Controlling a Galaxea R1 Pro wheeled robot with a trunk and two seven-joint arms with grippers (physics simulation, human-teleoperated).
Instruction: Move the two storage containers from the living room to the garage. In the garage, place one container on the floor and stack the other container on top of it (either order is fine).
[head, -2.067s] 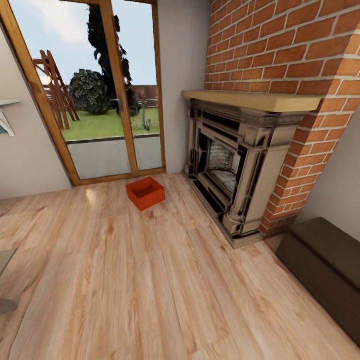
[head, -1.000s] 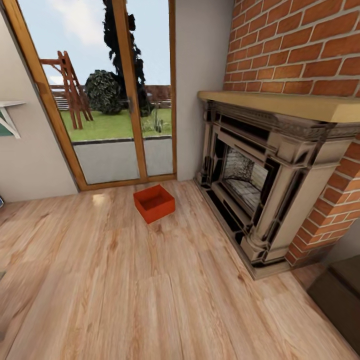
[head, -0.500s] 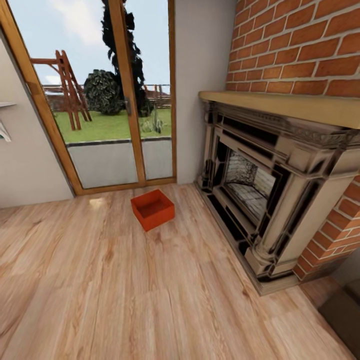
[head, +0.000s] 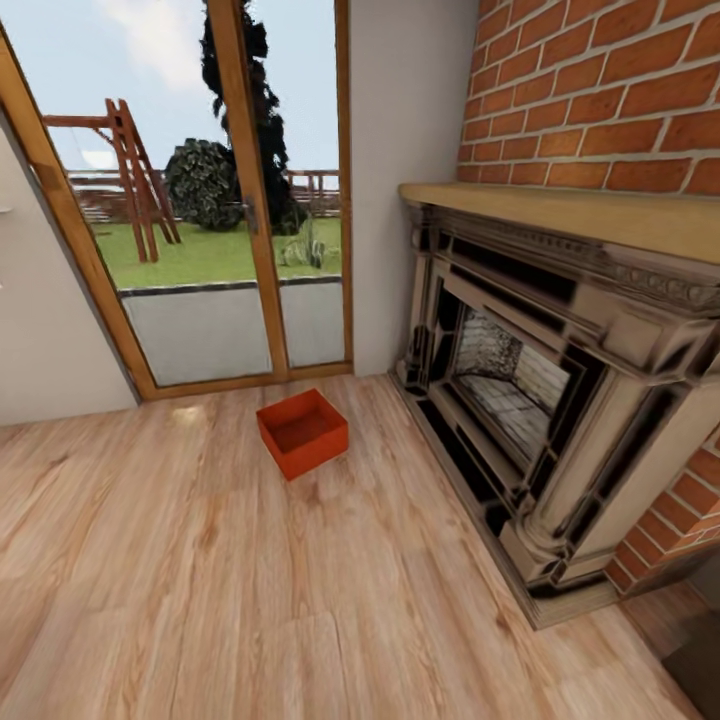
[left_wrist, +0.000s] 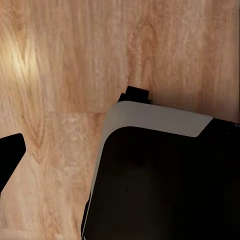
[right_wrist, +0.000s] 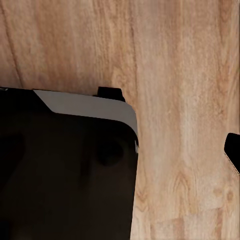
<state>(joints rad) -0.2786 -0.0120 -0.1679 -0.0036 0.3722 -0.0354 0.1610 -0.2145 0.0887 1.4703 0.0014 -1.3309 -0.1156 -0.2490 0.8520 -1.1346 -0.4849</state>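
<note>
Living room, head camera. Wood-plank floor runs across the whole lower field: light, with visible grain and board seams.

Brick wall rises at my right, red with pale mortar. Against it stands a fireplace with an ornate pale surround, a dark opening, and a light wooden mantel on top.

Straight ahead are wood-framed glass doors. Through the glass I see grass, a dark bush, a tall dark tree, a red-brown wooden frame structure and a fence. Beige wall fills the strip between the doors and the brick. A second beige wall section sits at far left.

One storage container rests on the plank floor just in front of the doors, near the fireplace's left base but apart from it. Orange-red, open top, upright, turned at an angle to the boards. Interior looks empty.

Left wrist camera: the plank floor below, with a large black body with a pale grey edge, part of my own machine, beneath the camera. A dark shape sits at the frame border; I cannot tell whether my left end effector is spread or pressed together.

Right wrist camera: same arrangement, black body with grey edge over the planks. State of my right end effector: cannot tell either.
</note>
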